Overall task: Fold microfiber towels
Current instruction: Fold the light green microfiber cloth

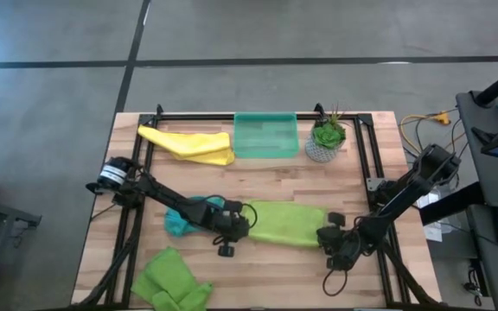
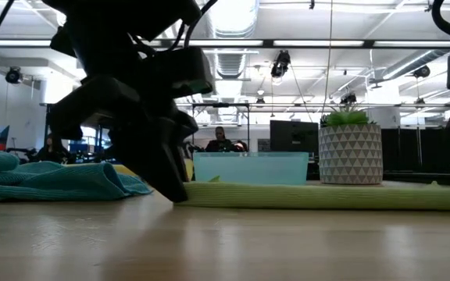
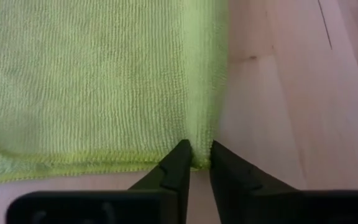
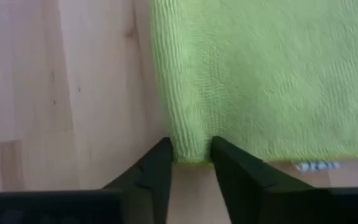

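Observation:
A lime green microfiber towel (image 1: pixel 285 223) lies spread flat on the middle of the table, seen in the low view as a low strip (image 2: pixel 326 195). My left gripper (image 3: pixel 201 158) is shut on its near left corner, and my right gripper (image 4: pixel 190 155) is closing on its near right corner. A teal towel (image 1: pixel 184 216) lies bunched under my left arm. A yellow towel (image 1: pixel 188 142) lies crumpled at the far left. A second lime green towel (image 1: pixel 171 281) rests crumpled at the near left edge. My left gripper pinches the towel's near left corner (image 3: pixel 199 146) between its two fingers, coming slanting down from the table's left. The towel lies flat on the table, and a ridge of cloth runs away from the fingers. My right gripper has the near right corner (image 4: pixel 190 140) between its two fingers, slanting down from the table's right. The cloth bulges up between the fingers while the towel stays on the table.
A translucent green tray (image 1: pixel 266 136) stands at the far middle, with a potted plant (image 1: pixel 325 140) to its right. A black frame (image 1: pixel 366 155) runs along the table's sides. Bare wood shows near the front edge between the arms.

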Robot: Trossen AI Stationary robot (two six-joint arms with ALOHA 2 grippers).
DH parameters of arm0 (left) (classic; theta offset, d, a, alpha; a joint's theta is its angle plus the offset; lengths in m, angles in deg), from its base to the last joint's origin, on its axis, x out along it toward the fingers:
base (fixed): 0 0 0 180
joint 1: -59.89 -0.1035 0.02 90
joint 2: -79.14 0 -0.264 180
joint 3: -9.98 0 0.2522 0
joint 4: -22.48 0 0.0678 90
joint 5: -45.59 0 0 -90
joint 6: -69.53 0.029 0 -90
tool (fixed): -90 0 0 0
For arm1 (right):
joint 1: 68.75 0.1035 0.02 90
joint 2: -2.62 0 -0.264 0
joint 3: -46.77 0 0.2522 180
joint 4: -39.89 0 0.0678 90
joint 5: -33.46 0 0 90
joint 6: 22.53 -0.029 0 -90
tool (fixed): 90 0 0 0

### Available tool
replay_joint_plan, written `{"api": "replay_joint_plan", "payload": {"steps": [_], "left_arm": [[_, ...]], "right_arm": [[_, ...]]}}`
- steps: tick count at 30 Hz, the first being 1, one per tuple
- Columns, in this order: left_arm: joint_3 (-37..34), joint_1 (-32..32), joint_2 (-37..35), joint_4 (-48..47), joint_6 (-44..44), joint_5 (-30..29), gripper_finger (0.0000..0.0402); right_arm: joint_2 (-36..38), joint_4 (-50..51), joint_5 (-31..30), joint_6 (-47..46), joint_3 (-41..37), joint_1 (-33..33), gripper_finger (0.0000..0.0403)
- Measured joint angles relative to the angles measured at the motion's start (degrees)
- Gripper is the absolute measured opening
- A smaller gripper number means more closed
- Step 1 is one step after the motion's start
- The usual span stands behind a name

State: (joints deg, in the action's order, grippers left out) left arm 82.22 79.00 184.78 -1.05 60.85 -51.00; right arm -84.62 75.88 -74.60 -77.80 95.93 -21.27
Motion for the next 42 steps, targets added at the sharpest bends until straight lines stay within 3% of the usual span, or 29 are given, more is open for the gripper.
{"api": "replay_joint_plan", "payload": {"steps": [9,19,24,35,42], "left_arm": [[0.02,0.35,-1.69,-1.64,-0.10,-1.88,0.0003],[0.09,0.38,-6.59,-1.70,-0.76,-4.58,0.0002],[0.09,0.51,-7.33,-1.63,-3.06,-1.60,0.0001],[0.00,0.97,-7.34,-1.22,-3.16,0.35,0.0001],[-0.02,0.88,-7.34,-1.26,-3.16,0.16,0.0001]], "right_arm": [[1.95,1.10,1.29,-0.50,-0.14,-0.04,0.0014],[3.10,1.80,3.28,-0.41,3.77,0.07,0.0010],[3.14,1.65,4.78,-0.97,6.01,0.29,0.0009],[3.06,1.56,4.17,-10.25,6.55,3.86,0.0009],[3.39,2.43,0.67,-15.30,6.21,5.14,0.0009]]}}
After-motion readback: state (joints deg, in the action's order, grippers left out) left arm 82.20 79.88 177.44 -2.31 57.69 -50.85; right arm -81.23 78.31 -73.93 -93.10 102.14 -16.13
